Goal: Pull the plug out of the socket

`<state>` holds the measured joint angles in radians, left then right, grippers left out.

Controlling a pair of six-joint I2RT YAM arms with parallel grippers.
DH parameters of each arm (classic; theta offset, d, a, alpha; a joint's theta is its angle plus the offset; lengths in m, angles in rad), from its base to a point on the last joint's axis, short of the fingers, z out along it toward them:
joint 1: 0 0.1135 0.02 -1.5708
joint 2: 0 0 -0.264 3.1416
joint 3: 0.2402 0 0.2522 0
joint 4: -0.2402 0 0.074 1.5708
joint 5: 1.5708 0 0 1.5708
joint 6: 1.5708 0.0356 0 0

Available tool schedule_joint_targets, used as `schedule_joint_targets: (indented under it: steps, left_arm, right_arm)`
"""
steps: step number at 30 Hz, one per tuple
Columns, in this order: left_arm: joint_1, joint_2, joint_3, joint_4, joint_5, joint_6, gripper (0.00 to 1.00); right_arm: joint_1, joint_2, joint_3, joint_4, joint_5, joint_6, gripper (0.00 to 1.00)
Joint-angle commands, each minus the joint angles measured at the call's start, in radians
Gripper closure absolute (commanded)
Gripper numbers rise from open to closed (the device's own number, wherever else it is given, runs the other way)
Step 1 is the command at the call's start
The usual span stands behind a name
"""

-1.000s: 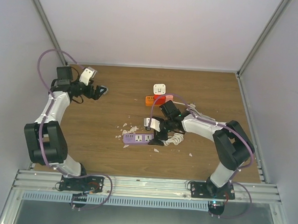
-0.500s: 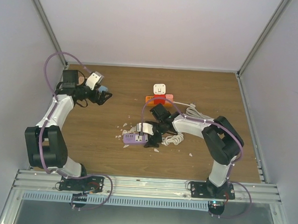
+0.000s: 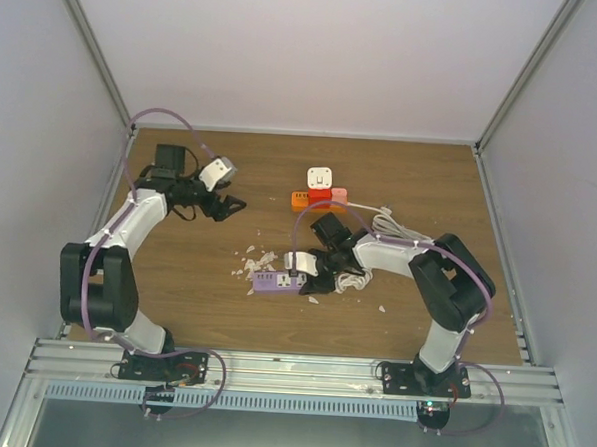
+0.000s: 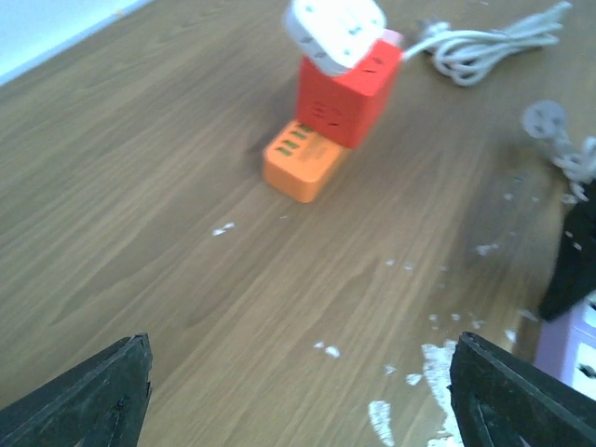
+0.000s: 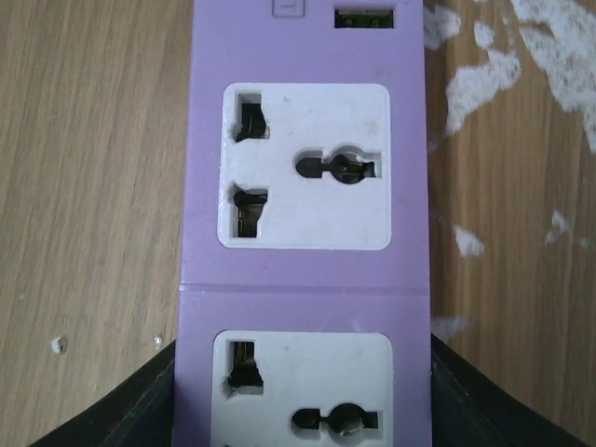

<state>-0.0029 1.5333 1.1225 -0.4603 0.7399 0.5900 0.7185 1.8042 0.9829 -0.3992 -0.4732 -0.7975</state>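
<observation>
Reaching stage: nothing has hold of the plug (image 4: 333,33) yet.
The left gripper (image 4: 303,372) is spread wide and empty. The right gripper (image 5: 303,400) straddles the purple power strip (image 5: 307,140); a pinch cannot be told. White, squarish and round-cornered, the plug sits on the middle of the socket (image 4: 326,126). It probably needs grasping next, with the socket pinned.

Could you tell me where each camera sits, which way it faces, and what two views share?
Top external: above and behind the bases, looking down on the table; left arm and right arm in view.
Left wrist: on the left gripper, looking across at the plug on the socket; its fingers at bottom corners.
Right wrist: straight down on the purple power strip; fingers of the right gripper clasp its sides.
Shared: plug and socket, in top and left wrist.
</observation>
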Motion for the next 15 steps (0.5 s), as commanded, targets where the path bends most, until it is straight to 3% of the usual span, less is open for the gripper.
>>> schedule_joint_targets:
  steps: [1, 9, 15]
  left_arm:
    - [-0.071, 0.036, -0.030, 0.023, 0.085, 0.079, 0.13]
    - [-0.159, 0.173, 0.008, 0.082, 0.132, 0.107, 0.12]
    - [-0.228, 0.319, 0.110, 0.072, 0.050, 0.155, 0.06]
  right_arm:
    - [-0.056, -0.055, -0.050, -0.030, -0.003, -0.030, 0.50]
    - [-0.186, -0.113, -0.132, -0.068, 0.000, -0.104, 0.54]
    - [-0.300, -0.139, -0.150, -0.102, 0.004, -0.161, 0.54]
